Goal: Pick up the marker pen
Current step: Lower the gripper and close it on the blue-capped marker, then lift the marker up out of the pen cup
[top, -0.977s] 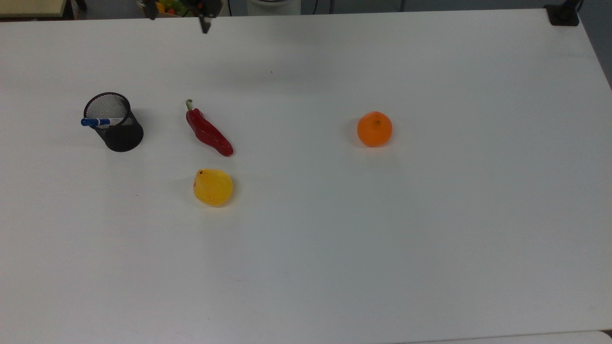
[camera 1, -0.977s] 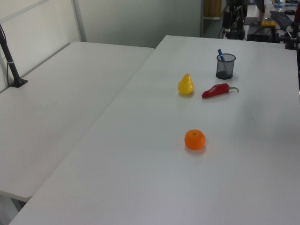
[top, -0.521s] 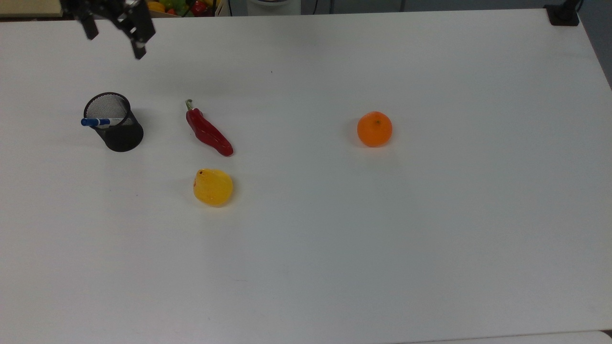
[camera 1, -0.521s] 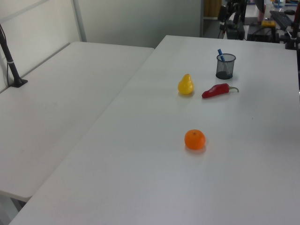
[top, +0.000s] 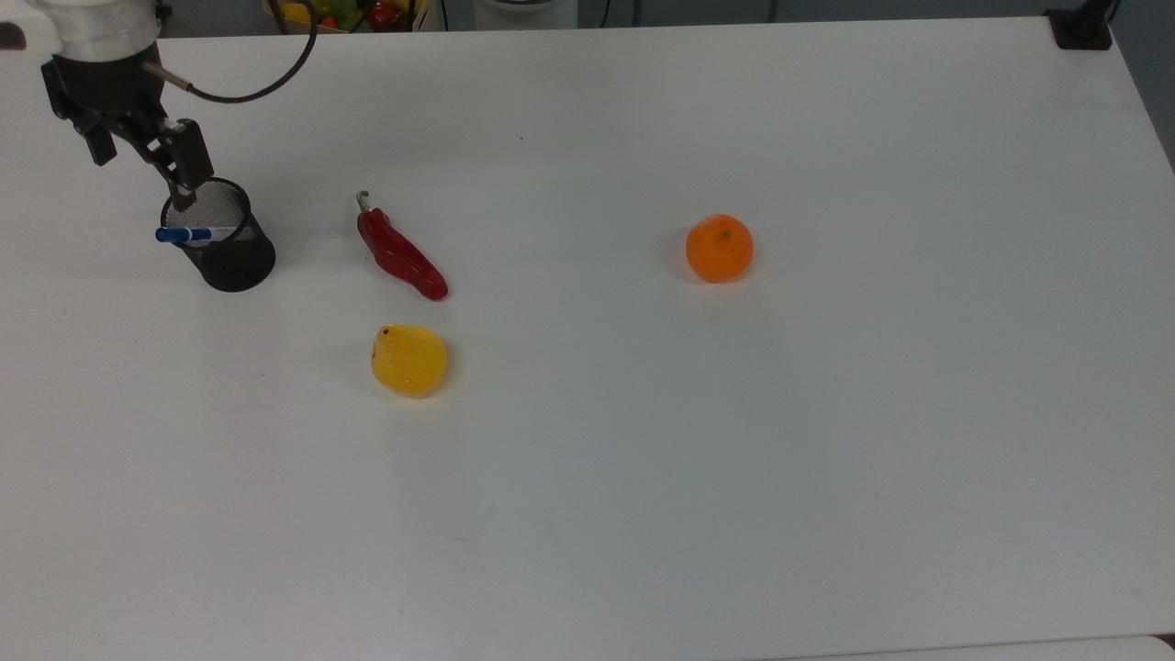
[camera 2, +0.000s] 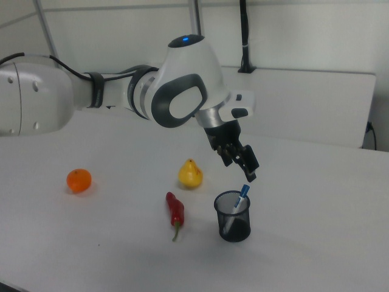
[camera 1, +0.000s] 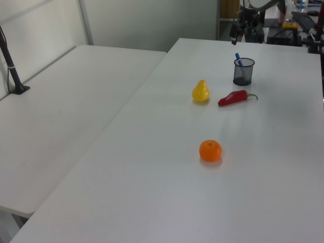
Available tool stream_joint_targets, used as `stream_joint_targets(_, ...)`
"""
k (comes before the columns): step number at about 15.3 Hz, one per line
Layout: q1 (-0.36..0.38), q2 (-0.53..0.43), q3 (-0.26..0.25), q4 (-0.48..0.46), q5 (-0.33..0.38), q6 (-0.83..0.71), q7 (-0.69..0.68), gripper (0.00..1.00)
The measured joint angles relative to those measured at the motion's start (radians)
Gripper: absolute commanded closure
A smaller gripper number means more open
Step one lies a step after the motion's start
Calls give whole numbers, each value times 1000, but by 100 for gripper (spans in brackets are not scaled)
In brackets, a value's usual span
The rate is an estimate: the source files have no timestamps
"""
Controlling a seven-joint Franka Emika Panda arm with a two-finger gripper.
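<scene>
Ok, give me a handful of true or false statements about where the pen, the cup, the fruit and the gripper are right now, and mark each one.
1. The white marker pen with a blue cap stands inside the black mesh cup, cap end sticking out over the rim. True.
2. The gripper is shut on the pen. False: its fingers are open and it hovers above the cup, holding nothing.
3. The red chili pepper lies between the cup and the orange fruit in the top view. True.
4. The yellow pear-shaped fruit sits inside the cup. False: it rests on the white table, apart from the cup, near the pepper.
5. The cup has tipped over. False: it stands upright.
</scene>
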Motion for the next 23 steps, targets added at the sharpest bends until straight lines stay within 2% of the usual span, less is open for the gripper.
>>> stream_joint_targets(4, -4, 32, -16, -23, 0, 0, -9, 20)
stream_joint_targets(6, -8, 42, -17, -31, 0, 2, -9, 33)
stream_joint_targets(8, -10, 48, -17, -36, 4, 44, -7, 37)
stream_joint_targets(11, -10, 56, -17, -55, 24, 137, 13, 40)
stream_joint_targets(15, -10, 73, -17, -59, 25, 181, 38, 60)
stream_joint_targets(18, -9, 76, -17, -59, 25, 182, 39, 64)
stream_joint_targets(23, -7, 77, -13, -62, 25, 182, 39, 95)
